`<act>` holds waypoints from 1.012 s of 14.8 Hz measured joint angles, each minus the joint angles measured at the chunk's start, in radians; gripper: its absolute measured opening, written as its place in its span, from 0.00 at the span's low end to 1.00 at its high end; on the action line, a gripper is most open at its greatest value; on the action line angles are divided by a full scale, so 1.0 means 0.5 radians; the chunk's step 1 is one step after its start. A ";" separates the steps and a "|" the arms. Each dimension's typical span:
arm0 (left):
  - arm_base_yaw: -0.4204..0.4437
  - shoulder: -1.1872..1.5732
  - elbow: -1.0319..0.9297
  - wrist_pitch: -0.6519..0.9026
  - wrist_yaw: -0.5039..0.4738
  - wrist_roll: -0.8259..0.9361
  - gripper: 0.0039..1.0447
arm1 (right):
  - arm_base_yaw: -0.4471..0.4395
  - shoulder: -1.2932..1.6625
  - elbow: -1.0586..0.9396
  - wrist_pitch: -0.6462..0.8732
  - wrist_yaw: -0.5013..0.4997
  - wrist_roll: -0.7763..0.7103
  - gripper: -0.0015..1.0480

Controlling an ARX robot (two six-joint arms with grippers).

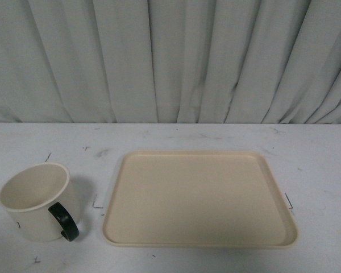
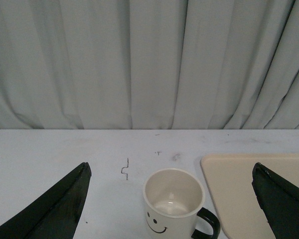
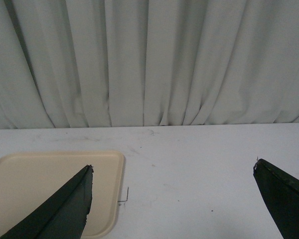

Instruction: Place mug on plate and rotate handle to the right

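Note:
The cream-white mug (image 1: 38, 200) stands upright on the white table, left of the plate, empty inside. Its black handle (image 1: 64, 220) points toward the front right. The beige plate (image 1: 199, 199) lies flat in the middle and holds nothing. Neither gripper shows in the front view. In the left wrist view the mug (image 2: 173, 204) shows its smiley face, with its handle (image 2: 208, 225) toward the plate (image 2: 239, 194). My left gripper (image 2: 172, 172) is open, its fingers (image 2: 60, 209) wide either side of the mug, short of it. My right gripper (image 3: 173, 169) is open over bare table beside the plate (image 3: 45, 184).
A grey-white curtain (image 1: 170, 57) hangs along the table's far edge. Small black marks are drawn on the tabletop (image 1: 318, 170), one beside the plate's corner (image 3: 123, 196) and one near the mug (image 2: 124, 168).

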 joint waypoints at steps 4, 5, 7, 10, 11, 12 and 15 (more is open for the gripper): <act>0.000 0.000 0.000 -0.001 0.000 0.000 0.94 | 0.000 0.000 0.000 0.000 0.000 -0.001 0.94; 0.000 0.000 0.000 -0.001 0.000 0.000 0.94 | 0.000 0.000 0.000 0.000 0.000 -0.001 0.94; 0.000 0.000 0.000 0.000 0.000 0.000 0.94 | 0.000 0.000 0.000 0.000 0.000 -0.001 0.94; 0.000 0.000 0.000 0.000 0.000 0.000 0.94 | 0.000 0.000 0.000 0.000 0.000 -0.001 0.94; 0.000 0.000 0.000 0.000 0.000 0.000 0.94 | 0.000 0.000 0.000 0.000 0.000 -0.001 0.94; 0.000 0.000 0.000 -0.001 0.000 0.000 0.94 | 0.000 0.000 0.000 0.000 0.000 0.000 0.94; 0.000 0.000 0.000 -0.001 0.000 0.000 0.94 | 0.000 0.000 0.000 0.000 0.000 -0.001 0.94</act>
